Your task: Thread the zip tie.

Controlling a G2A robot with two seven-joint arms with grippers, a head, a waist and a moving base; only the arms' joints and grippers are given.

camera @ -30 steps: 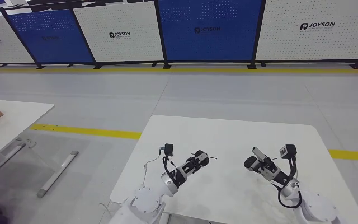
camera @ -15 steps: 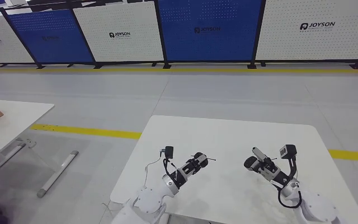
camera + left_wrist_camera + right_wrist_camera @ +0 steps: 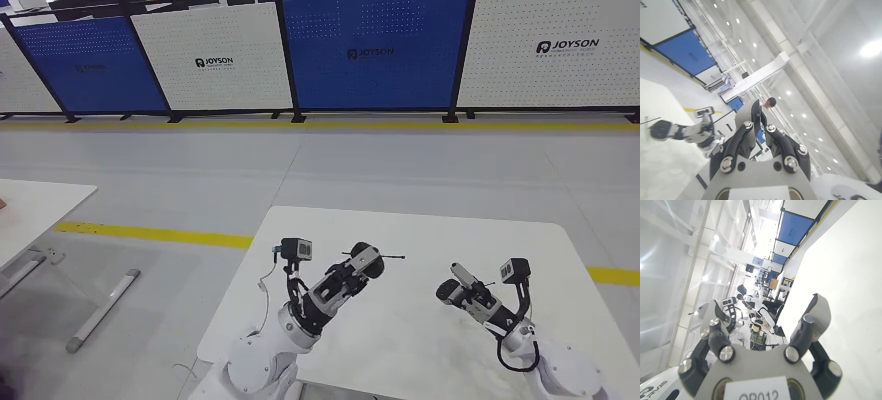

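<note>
From where I stand, the left gripper (image 3: 367,259) is pinched shut on the zip tie (image 3: 392,257) and is holding it up off the table (image 3: 420,230). In the top view the tie is a thin black strip lying crosswise through the fingertips. A short stub pokes out toward 9 o'clock and a longer run reaches toward 3 o'clock. The right gripper (image 3: 456,283) sits at roughly 3 o'clock of the left one, well apart and low over the table, with its fingers spread wide and nothing between them. The tie is too small for me to tell which end carries the head. I'd judge it to weigh almost nothing, so load is no worry. It looks narrow, slick and springy, so the free length may wag, and it could swivel in the pads if held by its edges. The flat faces should lie against the pads. The second hold is best taken close to the free tip, leaving only a short piece unsupported to steer into the slot. A firm pinch should do, since the tie is tough rather than fragile. Bent into a loop it will push back, so neither hold should slacken until the tip is through.
</note>
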